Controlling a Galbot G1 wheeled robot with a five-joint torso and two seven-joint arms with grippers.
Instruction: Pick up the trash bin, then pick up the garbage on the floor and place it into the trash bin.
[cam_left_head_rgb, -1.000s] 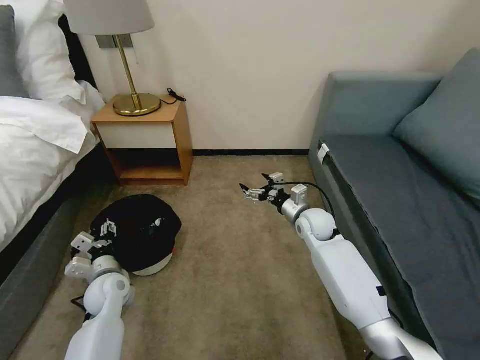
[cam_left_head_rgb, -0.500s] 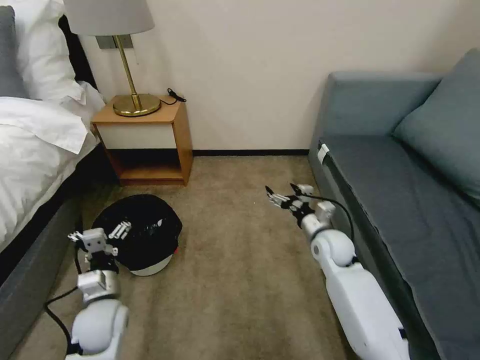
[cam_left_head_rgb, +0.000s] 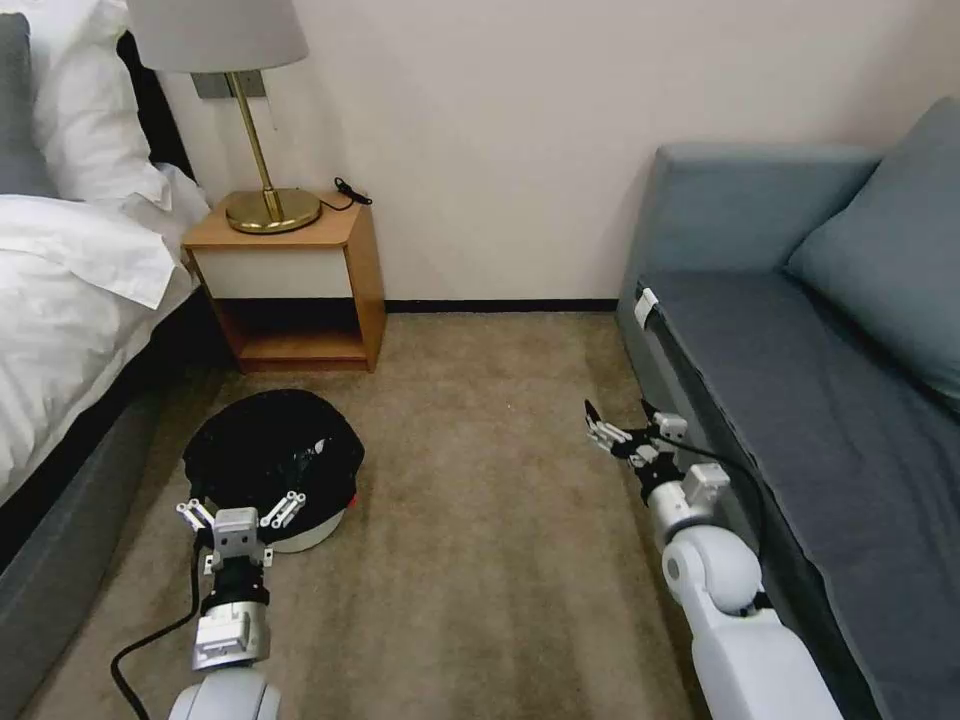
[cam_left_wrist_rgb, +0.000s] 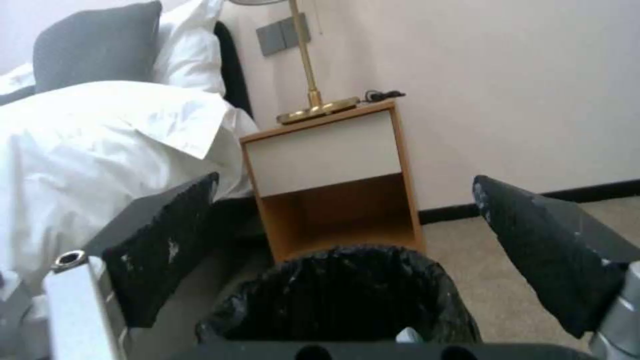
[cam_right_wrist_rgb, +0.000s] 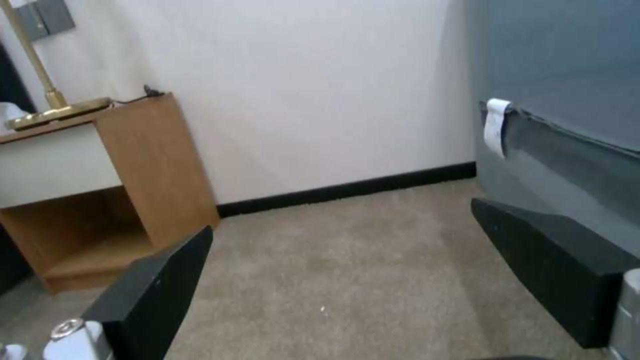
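Note:
The trash bin (cam_left_head_rgb: 272, 462), a low white tub lined with a crinkly black bag, sits on the carpet in front of the nightstand. My left gripper (cam_left_head_rgb: 240, 506) hovers open just at the bin's near edge, touching nothing. In the left wrist view the trash bin (cam_left_wrist_rgb: 347, 295) lies below and between the spread black fingers (cam_left_wrist_rgb: 167, 245). My right gripper (cam_left_head_rgb: 622, 424) is open and holds nothing, well above the carpet close to the sofa's front. In the right wrist view its fingers (cam_right_wrist_rgb: 553, 255) frame bare carpet. A small pale piece of garbage is in view inside the bin.
A wooden nightstand (cam_left_head_rgb: 290, 280) with a brass lamp (cam_left_head_rgb: 262, 150) stands against the wall. The bed (cam_left_head_rgb: 70, 300) borders the left side and the grey sofa (cam_left_head_rgb: 800, 380) the right. Open carpet (cam_left_head_rgb: 480, 520) lies between them.
Both arms have drawn back toward me. The left gripper moved from the bin's left rim to its near side. The right gripper shifted right and nearer, alongside the sofa.

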